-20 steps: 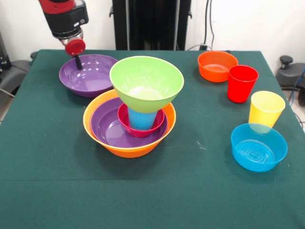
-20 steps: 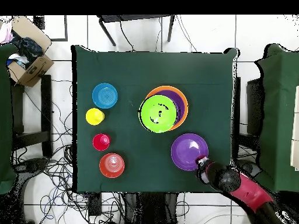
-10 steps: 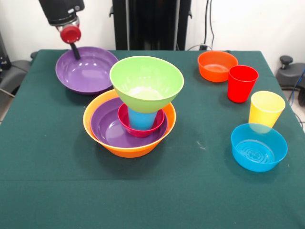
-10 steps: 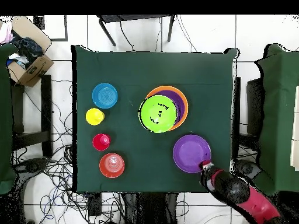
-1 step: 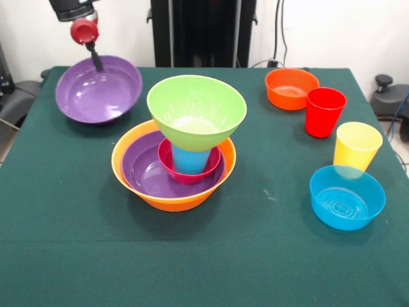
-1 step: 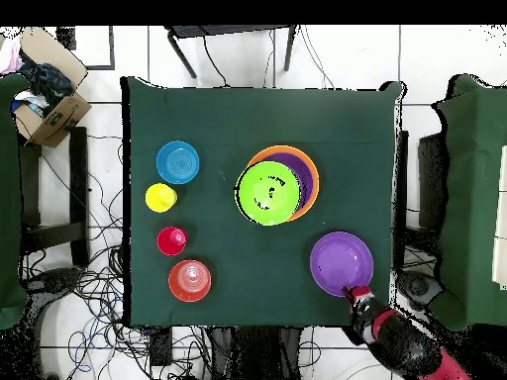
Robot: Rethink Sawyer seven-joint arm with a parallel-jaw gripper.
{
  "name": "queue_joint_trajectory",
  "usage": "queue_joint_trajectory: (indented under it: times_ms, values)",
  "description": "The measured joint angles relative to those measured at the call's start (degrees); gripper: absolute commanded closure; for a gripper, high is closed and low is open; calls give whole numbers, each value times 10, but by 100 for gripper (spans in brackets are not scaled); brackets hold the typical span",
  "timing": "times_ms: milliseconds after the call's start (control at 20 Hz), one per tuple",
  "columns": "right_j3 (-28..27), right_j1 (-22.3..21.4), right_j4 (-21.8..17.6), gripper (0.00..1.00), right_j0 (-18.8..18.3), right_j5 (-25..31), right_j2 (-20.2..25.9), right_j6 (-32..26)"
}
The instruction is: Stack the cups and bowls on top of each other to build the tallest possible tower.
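The tower (image 5: 182, 150) stands mid-table: a large orange bowl (image 5: 167, 199) holds a purple bowl, a small pink-red bowl and a blue cup (image 5: 190, 160), and a lime green bowl (image 5: 197, 110) rests on the cup. My gripper (image 5: 96, 64) is at the far left, shut on the far rim of a second purple bowl (image 5: 97, 89), which hangs tilted above the table. From overhead that bowl (image 6: 342, 262) sits near the table's edge, with the gripper (image 6: 353, 291) on its rim. Loose on the table are a small orange bowl (image 5: 291, 87), a red cup (image 5: 324, 112), a yellow cup (image 5: 356, 146) and a blue bowl (image 5: 347, 196).
The four loose pieces line the table's right side in the front view. Seen from above, a cardboard box (image 6: 45, 94) sits off the table, and cables cover the floor around it.
The gripper rose and drew back toward the table's corner, carrying the purple bowl off the cloth; the bowl now hangs tilted. The tower and loose pieces stayed put.
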Motion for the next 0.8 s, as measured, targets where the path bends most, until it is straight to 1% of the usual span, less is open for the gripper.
queue_joint_trajectory:
  times_ms: [100,150,300,350,550,800]
  values:
    - [7,6,-12,100,-28,0,17,0]
    - [15,15,-26,100,-61,0,38,0]
    - [23,26,-41,100,-94,0,60,0]
    - [28,36,-51,100,-116,0,75,0]
    - [42,71,-81,100,-182,0,124,0]
    - [54,92,-103,100,-217,0,161,0]
